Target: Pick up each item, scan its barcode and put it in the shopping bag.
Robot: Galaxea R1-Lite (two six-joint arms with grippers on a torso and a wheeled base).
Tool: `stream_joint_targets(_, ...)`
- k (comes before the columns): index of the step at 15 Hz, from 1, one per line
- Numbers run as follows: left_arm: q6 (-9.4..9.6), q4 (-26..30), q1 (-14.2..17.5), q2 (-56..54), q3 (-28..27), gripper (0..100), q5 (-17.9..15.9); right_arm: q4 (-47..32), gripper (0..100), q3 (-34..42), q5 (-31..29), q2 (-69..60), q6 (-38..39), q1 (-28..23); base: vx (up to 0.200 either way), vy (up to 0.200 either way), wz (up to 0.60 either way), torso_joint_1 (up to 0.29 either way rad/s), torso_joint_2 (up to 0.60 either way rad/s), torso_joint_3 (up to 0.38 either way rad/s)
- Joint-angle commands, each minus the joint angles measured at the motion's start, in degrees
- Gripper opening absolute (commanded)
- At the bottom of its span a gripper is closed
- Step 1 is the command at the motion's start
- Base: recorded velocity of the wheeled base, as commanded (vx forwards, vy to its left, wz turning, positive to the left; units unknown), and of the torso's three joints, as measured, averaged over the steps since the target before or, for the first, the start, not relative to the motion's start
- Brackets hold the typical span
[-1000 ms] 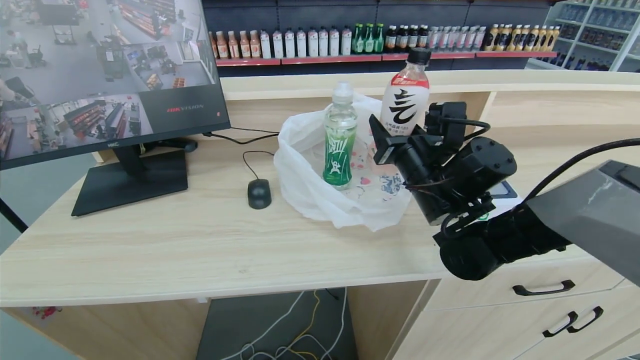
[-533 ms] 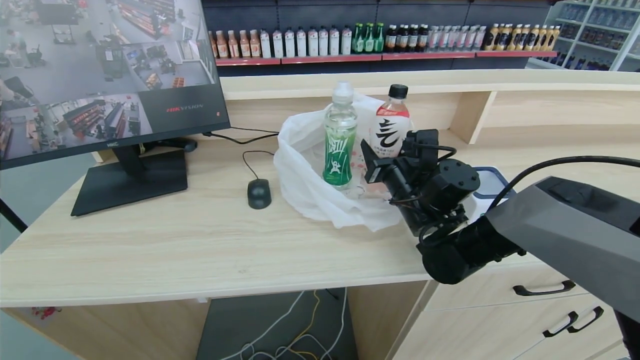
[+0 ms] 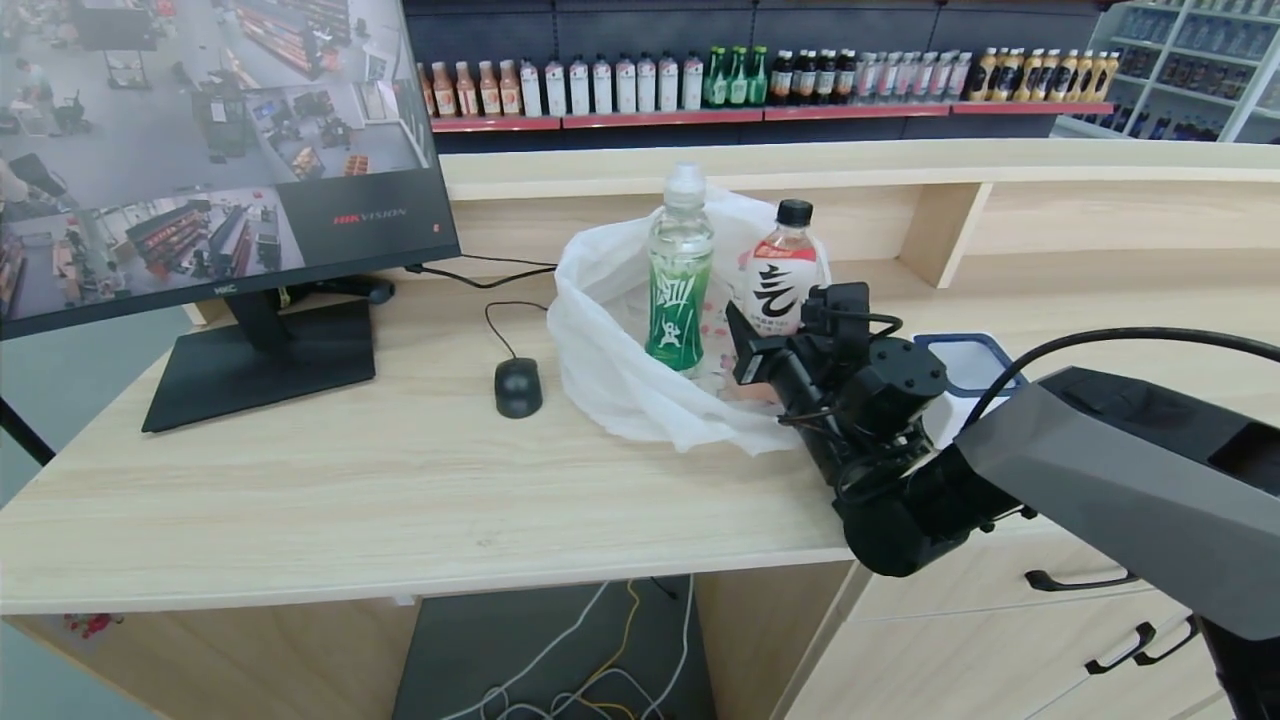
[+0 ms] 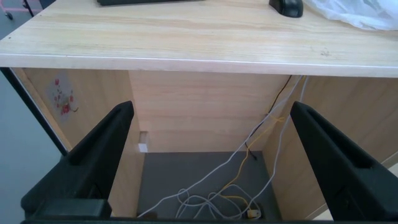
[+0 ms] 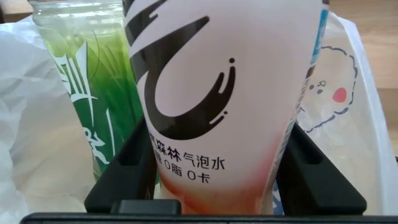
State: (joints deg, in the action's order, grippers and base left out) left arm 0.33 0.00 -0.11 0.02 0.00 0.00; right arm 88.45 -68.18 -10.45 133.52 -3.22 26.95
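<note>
Two bottles share the white shopping bag (image 3: pixel 610 370): the right gripper (image 3: pixel 757 345) clasps the pink-white drink bottle (image 3: pixel 782 270) upright beside the green bottle (image 3: pixel 680 290), likely so it stands once freed; left gripper (image 4: pixel 211 112) gapes

Monitor (image 3: pixel 200 150) on wooden counter (image 3: pixel 400 480); mouse (image 3: pixel 519 387) near stand; cables (image 3: pixel 570 700) below; stocked shelf (image 3: pixel 760 112) behind.

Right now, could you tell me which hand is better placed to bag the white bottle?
The right hand: it grips the white bottle at the shopping bag, while the left hand hangs open in front of the counter.
</note>
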Motion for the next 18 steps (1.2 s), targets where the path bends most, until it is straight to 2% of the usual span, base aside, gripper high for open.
stream_joint_targets(1, 0.02, 0.0, 0.0, 0.0, 0.0, 100, 0.0, -0.2, 0, 0.2, 0.0, 0.5, 0.0, 0.1, 0.0, 0.0, 0.0, 0.0, 0.0, 0.0)
stream_joint_targets(15, 0.02, 0.0, 0.0, 0.0, 0.0, 100, 0.0, 1.5, 0, 2.5, 0.4, 0.9, -0.6, 1.0, 0.0, 0.0, 0.0, 0.0, 0.0, 0.0)
stream_joint_targets(16, 0.02, 0.0, 0.0, 0.0, 0.0, 100, 0.0, 1.5, 100, 2.5, 0.4, 0.9, -0.6, 1.0, 0.0, 0.0, 0.0, 0.0, 0.0, 0.0)
stream_joint_targets(18, -0.07, 0.0, 0.0, 0.0, 0.0, 100, 0.0, 1.5, 100, 2.6, 0.3, 0.9, -0.6, 1.0, 0.0, 0.0, 0.0, 0.0, 0.0, 0.0)
